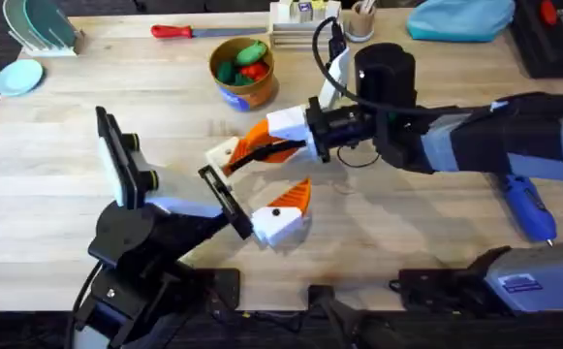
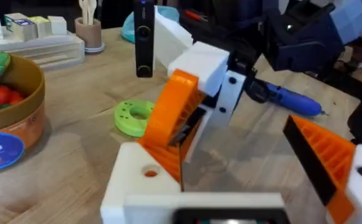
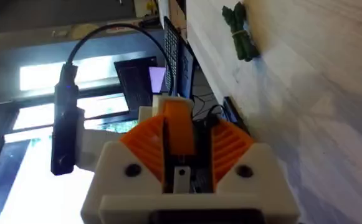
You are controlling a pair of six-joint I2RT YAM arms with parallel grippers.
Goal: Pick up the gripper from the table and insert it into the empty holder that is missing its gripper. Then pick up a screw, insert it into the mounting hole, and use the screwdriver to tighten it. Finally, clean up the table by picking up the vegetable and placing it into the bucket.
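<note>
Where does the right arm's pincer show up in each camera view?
Overhead: the right pincer is mid-table, reaching left, just nearer the bases than the bucket is.
Left wrist: mid-picture, coming down at the white holder.
Right wrist: low centre, its own fingers.
Shared landmark: the orange gripper clamped between its pads.

Black arms; white claw [image 1: 262,147] blocks, orange ribbed pads.

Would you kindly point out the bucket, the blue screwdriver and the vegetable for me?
bucket [image 1: 249,92]: overhead view, on its blue-patterned front wall.
screwdriver [image 1: 530,207]: overhead view, on the middle of its blue body.
vegetable [image 3: 240,34]: right wrist view, on the middle of the dark green piece.
</note>
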